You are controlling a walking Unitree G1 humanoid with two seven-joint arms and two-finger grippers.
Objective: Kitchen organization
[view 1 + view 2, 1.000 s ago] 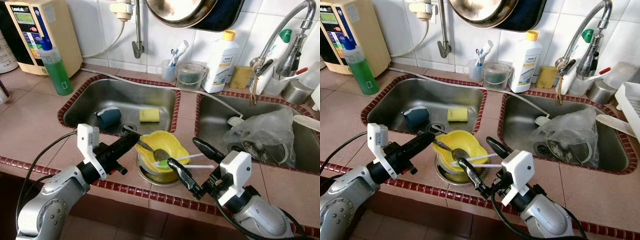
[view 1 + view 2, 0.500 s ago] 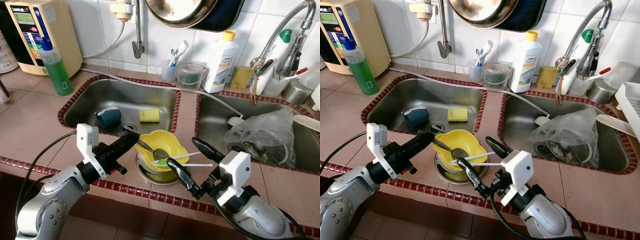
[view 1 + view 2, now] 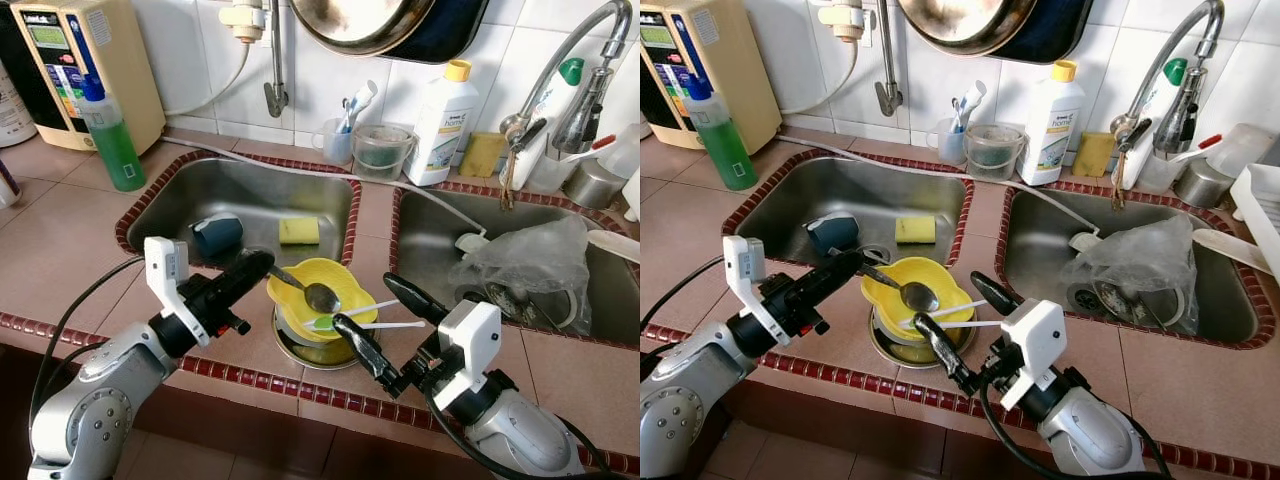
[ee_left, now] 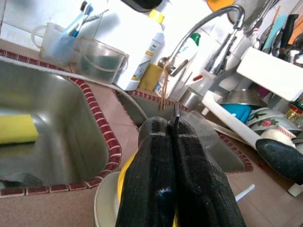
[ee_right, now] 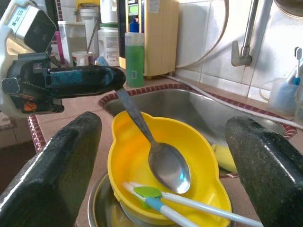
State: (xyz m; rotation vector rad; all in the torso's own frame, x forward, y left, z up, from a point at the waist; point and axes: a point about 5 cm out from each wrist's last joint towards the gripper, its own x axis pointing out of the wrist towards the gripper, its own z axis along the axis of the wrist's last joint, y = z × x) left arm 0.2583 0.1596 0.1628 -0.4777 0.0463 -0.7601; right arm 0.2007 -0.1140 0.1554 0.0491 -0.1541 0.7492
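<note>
A humanoid robot works at a tiled kitchen counter [image 3: 60,250] edged in dark red trim, its left claw [image 3: 250,268] pinched tight on the handle of a long stainless-steel spoon [image 3: 305,290], whose bowl hangs just above the inside of a yellow plastic bowl [image 3: 345,285]. That bowl sits stacked in a round steel dish [image 3: 300,350] on the counter strip in front of the twin steel sinks, between the two arms. Across the yellow bowl's rim lie a pair of slim white sticks with a green tip [image 3: 345,320], touching the rim and pointing toward the robot's right.

The right claw [image 3: 385,325] stands spread wide and empty just beside the bowl, one black finger [image 3: 355,350] low at the dish's near edge, the other raised toward the right-hand sink. From its own wrist camera the spoon and the yellow bowl sit squarely between its two fingers.

In the left sink [image 3: 190,200] rest a yellow sponge [image 3: 298,231] and a dark blue cup [image 3: 216,236] on its side; a crumpled clear plastic bag [image 3: 530,265] lies in the right sink.

The step in hand looks to be lifting the spoon clear of the bowl. The next move likely calls for carrying it off without tipping the light bowl or knocking the sticks, while the right claw could close on the bowl's rim to steady it
</note>
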